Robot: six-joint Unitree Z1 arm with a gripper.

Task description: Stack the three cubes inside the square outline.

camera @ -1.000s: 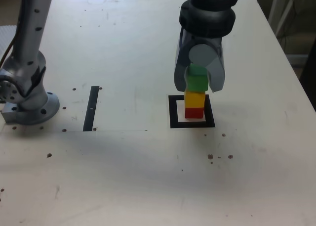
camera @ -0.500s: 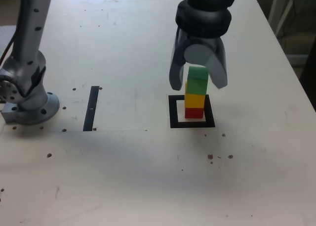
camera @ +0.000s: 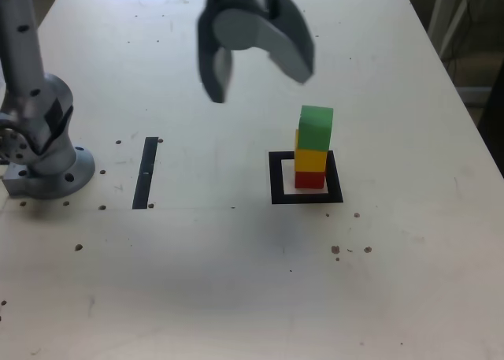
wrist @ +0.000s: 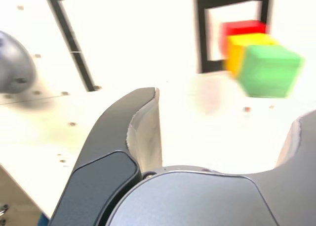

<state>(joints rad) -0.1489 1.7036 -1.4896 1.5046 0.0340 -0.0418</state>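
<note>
The stack stands inside the square outline point(camera: 306, 178): red cube point(camera: 309, 180) at the bottom on the pale centre, yellow cube point(camera: 311, 160) on it, green cube point(camera: 316, 128) on top. All three touch in one upright column, the green one sitting slightly off the yellow toward the exterior view's right. Nothing else touches the column.

The gripper point(camera: 260, 72) is released, its jaws spread wide and empty. It hangs well apart from the stack, above it and toward the exterior view's left. From the gripper, the stack lies down and toward the exterior view's right. The column's long axis is vertical, so any further approach would have to clear the green cube from above.

Judgement: the stacking appears complete, and the only remaining move would be a withdrawal away from the stack. The risk is low, since the jaws are already clear of the cubes.

The exterior view gives the gripper's height over the table point(camera: 236, 265) and the column's seating within the outline. It also shows the arm's base point(camera: 43, 159) beyond the black strip point(camera: 146, 172) from the outline. The wrist view confirms empty space between the jaws. It is blurred, so cube edges there cannot be judged.
</note>
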